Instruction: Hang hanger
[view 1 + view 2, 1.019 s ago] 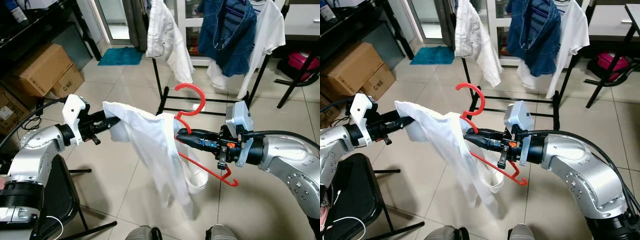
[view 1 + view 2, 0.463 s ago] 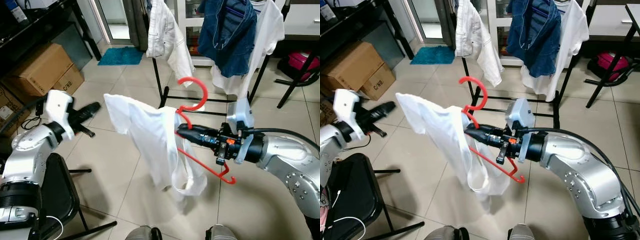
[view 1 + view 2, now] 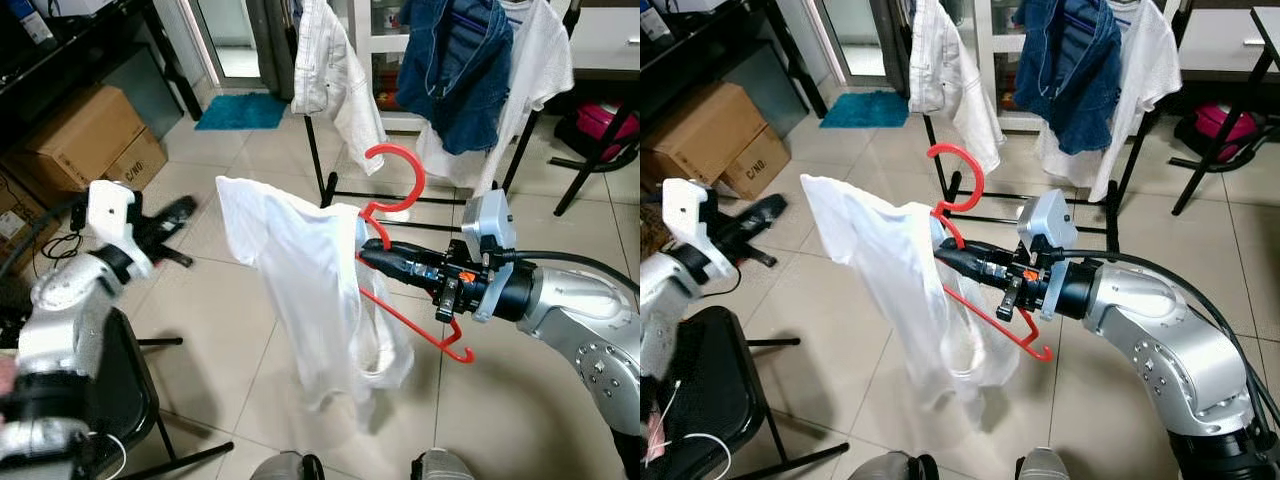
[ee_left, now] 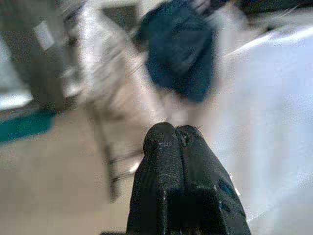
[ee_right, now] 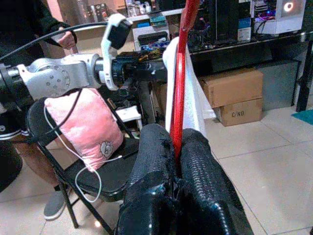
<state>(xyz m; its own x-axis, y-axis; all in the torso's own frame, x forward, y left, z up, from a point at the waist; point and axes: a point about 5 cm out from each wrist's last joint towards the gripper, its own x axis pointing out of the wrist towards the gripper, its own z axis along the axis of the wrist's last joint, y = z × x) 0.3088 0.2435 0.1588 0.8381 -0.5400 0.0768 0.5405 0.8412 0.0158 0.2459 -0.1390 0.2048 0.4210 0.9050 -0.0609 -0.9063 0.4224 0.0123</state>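
hanger: red hanger (image 3: 400,250) held in mid-air above the tiled floor (image 3: 250,330), hook up, in front of the clothes rack (image 3: 330,190)
shirt: white shirt (image 3: 300,280) draped over the hanger, hanging loose
right claw: right claw (image 3: 368,258) clamped on the hanger just below the hook
left claw: left claw (image 3: 178,212) fingers pressed together, holding nothing, well apart from the shirt
rack: already carries a denim jacket (image 3: 455,70) and white garments

Shirt (image 3: 300,270) draped on hanger (image 3: 395,215), left of right gripper (image 3: 368,257); left gripper (image 3: 180,212) farther left, apart; clothes rack (image 3: 420,120) behind; boxes (image 3: 85,140) at left.
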